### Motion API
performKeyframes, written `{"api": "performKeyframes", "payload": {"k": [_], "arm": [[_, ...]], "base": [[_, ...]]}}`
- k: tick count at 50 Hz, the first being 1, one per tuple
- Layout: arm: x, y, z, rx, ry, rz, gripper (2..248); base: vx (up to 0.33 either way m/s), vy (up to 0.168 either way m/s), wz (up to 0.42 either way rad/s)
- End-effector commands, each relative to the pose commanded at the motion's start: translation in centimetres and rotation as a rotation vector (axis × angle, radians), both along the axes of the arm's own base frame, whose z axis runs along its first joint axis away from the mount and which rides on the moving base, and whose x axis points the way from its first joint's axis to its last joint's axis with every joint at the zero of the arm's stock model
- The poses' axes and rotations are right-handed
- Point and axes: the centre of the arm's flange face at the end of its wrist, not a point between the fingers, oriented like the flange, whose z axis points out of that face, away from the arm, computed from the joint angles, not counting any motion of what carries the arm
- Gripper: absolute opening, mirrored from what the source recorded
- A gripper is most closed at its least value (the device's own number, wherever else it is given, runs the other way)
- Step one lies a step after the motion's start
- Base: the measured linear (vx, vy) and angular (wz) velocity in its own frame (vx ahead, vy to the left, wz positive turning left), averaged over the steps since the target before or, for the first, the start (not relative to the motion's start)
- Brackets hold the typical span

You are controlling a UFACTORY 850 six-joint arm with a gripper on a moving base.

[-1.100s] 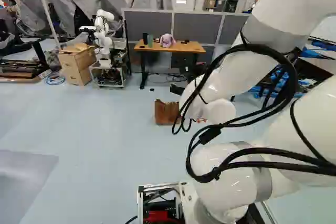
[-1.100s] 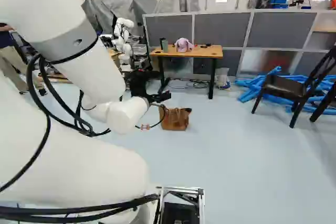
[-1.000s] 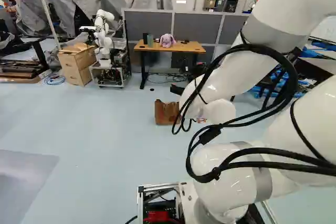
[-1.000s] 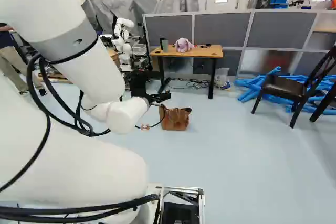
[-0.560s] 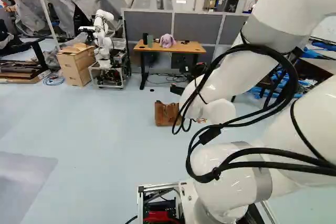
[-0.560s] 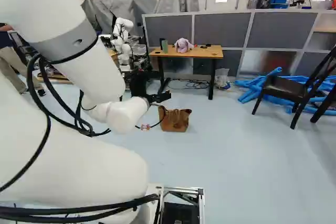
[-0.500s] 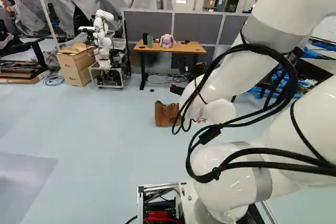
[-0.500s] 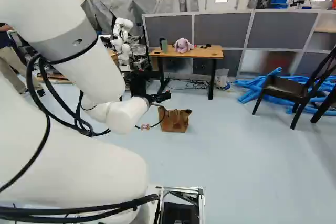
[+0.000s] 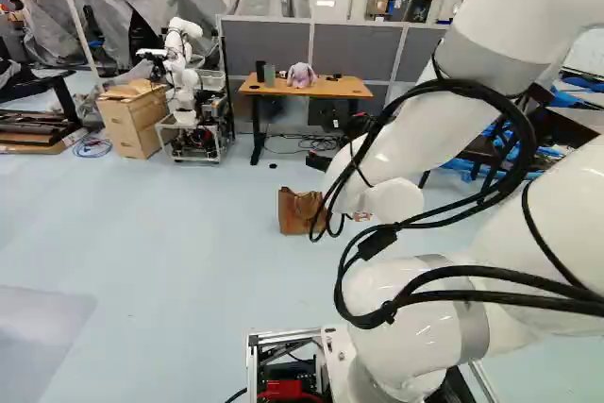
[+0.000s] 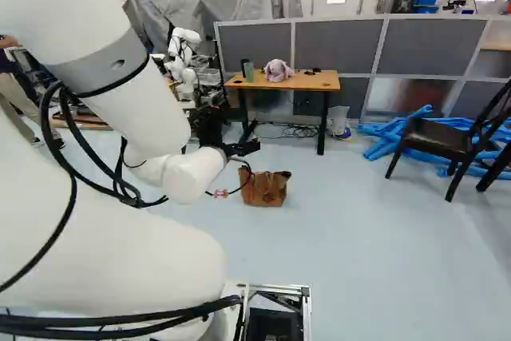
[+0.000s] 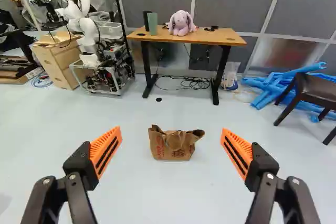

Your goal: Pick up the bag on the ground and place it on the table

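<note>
End effector (image 10: 243,149) spread wide, nothing gripped; brown bag (image 11: 174,144) on floor ahead, wooden-topped table (image 11: 202,36) beyond.

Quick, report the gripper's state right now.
Gripper: open, its orange pads standing wide apart, holding nothing; the brown bag is on the floor ahead of it.

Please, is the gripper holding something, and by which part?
Nothing is held: the gripper is open, and the bag stands on the floor ahead of it.
</note>
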Motion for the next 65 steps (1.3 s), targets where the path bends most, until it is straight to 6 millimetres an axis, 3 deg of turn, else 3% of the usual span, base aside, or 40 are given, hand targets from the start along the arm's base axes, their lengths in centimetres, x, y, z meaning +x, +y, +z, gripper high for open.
{"api": "performKeyframes", "payload": {"k": [65], "arm": [[0.0,0.0,0.0,0.0,0.0,0.0,247]], "base": [[0.149,0.001,-0.011]]}}
